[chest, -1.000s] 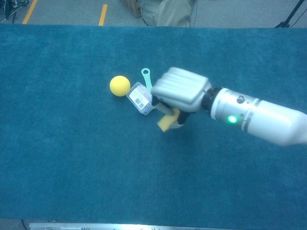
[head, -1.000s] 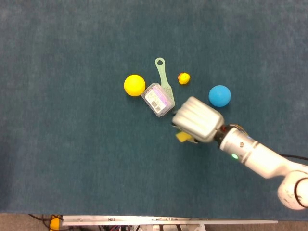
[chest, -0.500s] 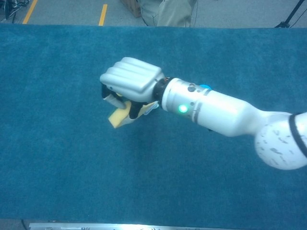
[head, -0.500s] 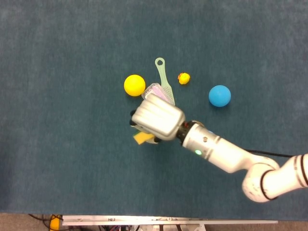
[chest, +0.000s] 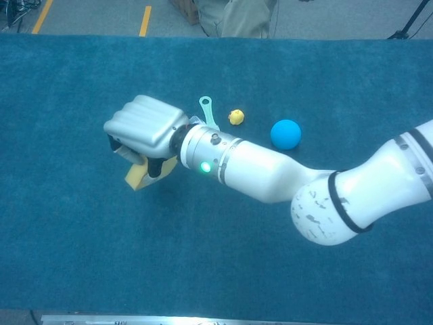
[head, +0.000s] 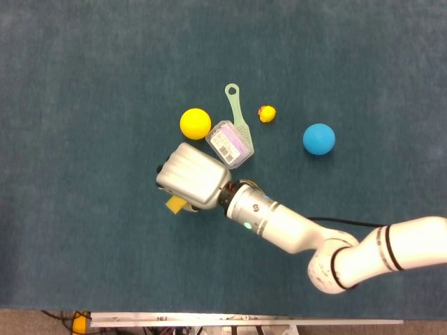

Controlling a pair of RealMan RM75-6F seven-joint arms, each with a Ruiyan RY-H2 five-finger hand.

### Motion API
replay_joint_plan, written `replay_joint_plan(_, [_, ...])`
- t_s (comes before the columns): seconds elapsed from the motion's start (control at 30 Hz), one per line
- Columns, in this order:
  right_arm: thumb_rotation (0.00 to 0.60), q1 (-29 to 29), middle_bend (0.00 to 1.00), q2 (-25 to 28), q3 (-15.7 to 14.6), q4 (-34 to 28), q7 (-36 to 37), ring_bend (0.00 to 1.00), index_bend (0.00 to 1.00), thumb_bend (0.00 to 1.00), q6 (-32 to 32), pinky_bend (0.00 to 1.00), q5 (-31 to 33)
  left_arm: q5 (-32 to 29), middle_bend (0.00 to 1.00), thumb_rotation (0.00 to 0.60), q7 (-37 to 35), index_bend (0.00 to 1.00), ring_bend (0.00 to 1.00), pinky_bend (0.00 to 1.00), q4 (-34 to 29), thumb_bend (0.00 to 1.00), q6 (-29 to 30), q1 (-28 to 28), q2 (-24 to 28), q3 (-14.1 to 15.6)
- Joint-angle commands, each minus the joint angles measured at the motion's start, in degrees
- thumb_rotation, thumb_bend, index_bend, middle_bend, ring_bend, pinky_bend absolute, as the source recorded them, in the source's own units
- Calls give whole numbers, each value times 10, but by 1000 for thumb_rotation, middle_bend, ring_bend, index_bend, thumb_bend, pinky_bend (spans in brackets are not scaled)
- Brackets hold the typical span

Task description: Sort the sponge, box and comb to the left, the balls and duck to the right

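My right hand [head: 192, 176] [chest: 144, 131] grips the yellow sponge [head: 174, 204] [chest: 139, 177], which pokes out below its curled fingers, left of the other objects. The yellow ball [head: 195, 123] lies behind the hand; in the chest view the hand hides it. A clear box [head: 229, 144] with a purple label sits beside the pale green comb [head: 237, 110] [chest: 206, 108]. The small yellow duck [head: 266, 113] [chest: 235, 117] and the blue ball [head: 318, 138] [chest: 285, 134] lie further right. My left hand is in neither view.
The blue carpeted table [head: 84, 230] [chest: 81, 257] spreads wide on all sides. My right arm [head: 293, 230] [chest: 270, 176] crosses the middle from the lower right. Floor with yellow lines [chest: 145, 19] lies beyond the far edge.
My right hand has carried the sponge leftward, from right of the box to left of it, uncovering the duck and blue ball in the chest view.
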Motion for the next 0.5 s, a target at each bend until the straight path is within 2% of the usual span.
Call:
replay_joint_plan(0.03, [600, 11, 467, -6, -3, 5, -15, 478, 536, 112, -6, 673, 21, 1, 340, 600, 0, 361, 306, 228, -1, 434, 2, 2, 1, 1])
replay_joint_plan(0.13, [600, 14, 364, -3, -3, 3, -22, 358, 355, 98, 1, 608, 30, 1, 340, 600, 0, 361, 306, 228, -1, 434, 6, 5, 2, 1])
replay_joint_plan(0.2, [600, 14, 330, 3, -2, -1, -22, 327, 306, 85, 7, 582, 34, 1, 340, 600, 0, 361, 306, 228, -1, 434, 8, 6, 3, 1])
replay_joint_plan(0.5, [600, 9, 313, 36, 1, -2, -12, 319, 283, 82, 23, 574, 48, 4, 340, 600, -6, 361, 306, 228, 4, 434, 7, 7, 0, 0])
